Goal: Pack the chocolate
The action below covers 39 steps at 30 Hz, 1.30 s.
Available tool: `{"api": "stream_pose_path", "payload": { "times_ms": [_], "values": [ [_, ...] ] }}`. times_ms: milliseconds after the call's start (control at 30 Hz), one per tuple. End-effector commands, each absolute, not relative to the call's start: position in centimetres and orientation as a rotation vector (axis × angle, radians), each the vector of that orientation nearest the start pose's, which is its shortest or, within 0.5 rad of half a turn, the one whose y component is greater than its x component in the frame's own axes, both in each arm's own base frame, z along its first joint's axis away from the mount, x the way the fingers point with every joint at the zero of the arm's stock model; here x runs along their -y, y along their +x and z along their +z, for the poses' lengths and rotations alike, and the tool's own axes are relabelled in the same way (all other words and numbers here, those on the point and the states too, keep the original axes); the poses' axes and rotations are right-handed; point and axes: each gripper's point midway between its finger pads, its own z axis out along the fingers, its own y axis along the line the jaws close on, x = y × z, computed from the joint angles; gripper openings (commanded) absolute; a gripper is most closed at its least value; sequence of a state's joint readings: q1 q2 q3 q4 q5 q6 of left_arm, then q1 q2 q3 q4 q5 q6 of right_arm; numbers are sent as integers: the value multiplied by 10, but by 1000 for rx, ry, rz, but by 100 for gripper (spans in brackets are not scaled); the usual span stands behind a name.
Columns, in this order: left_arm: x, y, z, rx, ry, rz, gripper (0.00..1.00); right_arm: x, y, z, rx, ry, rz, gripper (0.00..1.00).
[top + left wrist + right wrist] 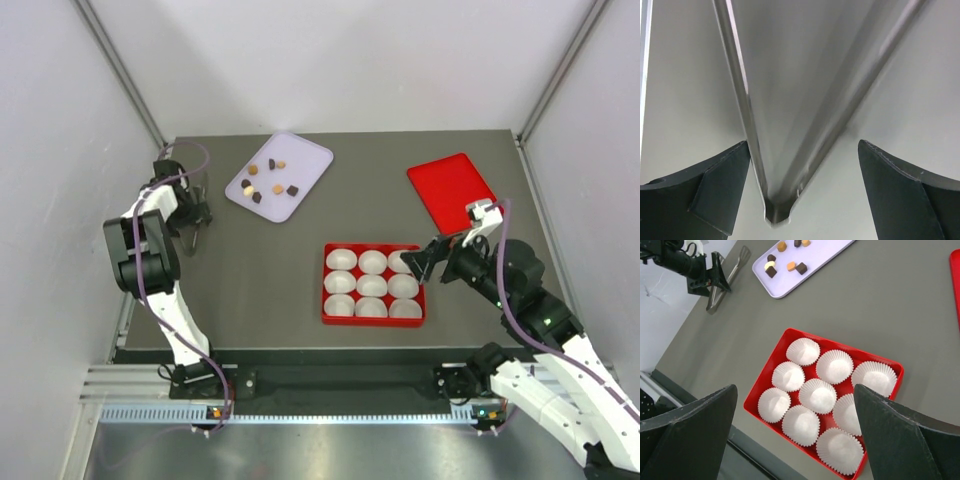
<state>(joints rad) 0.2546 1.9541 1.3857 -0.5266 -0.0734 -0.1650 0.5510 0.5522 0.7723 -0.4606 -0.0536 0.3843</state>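
Nothing packed yet: all chocolate (268,180) sits on the tray (305,155), nine cups (372,285) empty, left pincer (802,144) open astride the tongs (777,212), right pincer (418,262) open too.

**Left wrist view: open jaws straddling metal tongs**

The left gripper (803,145) stands open, its two dark fingers (705,190) set at the lower left and lower right corners of the frame, well apart. Between them lie thin metal tongs (775,215) in a V shape. The closed bend sits at bottom centre, and the two arms spread upward to the top edge. The left arm is sharp and the right arm is blurred. The left fingertip is just beside the left arm; contact cannot be confirmed. The right finger is clear of the right arm. Beneath is a plain grey table surface (685,100), with a pale strip (644,60) along the left edge.
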Motion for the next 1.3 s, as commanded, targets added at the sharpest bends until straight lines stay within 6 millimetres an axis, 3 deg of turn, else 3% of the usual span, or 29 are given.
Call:
{"api": "stream_pose_path", "payload": {
  "times_ms": [0,300,400,533,667,733,967,1067,1267],
  "values": [
    [-126,441,33,-2596,-540,129,92,-153,208,284,-1789,-196,704,100],
    [-137,442,23,-2625,-567,187,88,-148,213,281,-1767,-172,676,100],
    [-130,439,27,-2629,-587,157,81,-151,214,280,-1770,-175,687,100],
    [-121,431,50,-2563,-610,130,76,-155,211,285,-1768,-188,715,100],
    [-107,408,47,-2577,-663,79,63,-159,207,286,-1770,-180,754,100],
    [-101,402,50,-2575,-657,68,62,-161,205,285,-1777,-181,775,100],
    [-82,390,37,-2614,-646,48,66,-165,195,282,-1784,-155,851,100],
    [-87,389,32,-2633,-630,88,78,-162,191,286,-1767,-146,861,100],
    [-95,389,24,-2657,-611,139,84,-159,187,295,-1738,-128,875,100]
  ]
}}
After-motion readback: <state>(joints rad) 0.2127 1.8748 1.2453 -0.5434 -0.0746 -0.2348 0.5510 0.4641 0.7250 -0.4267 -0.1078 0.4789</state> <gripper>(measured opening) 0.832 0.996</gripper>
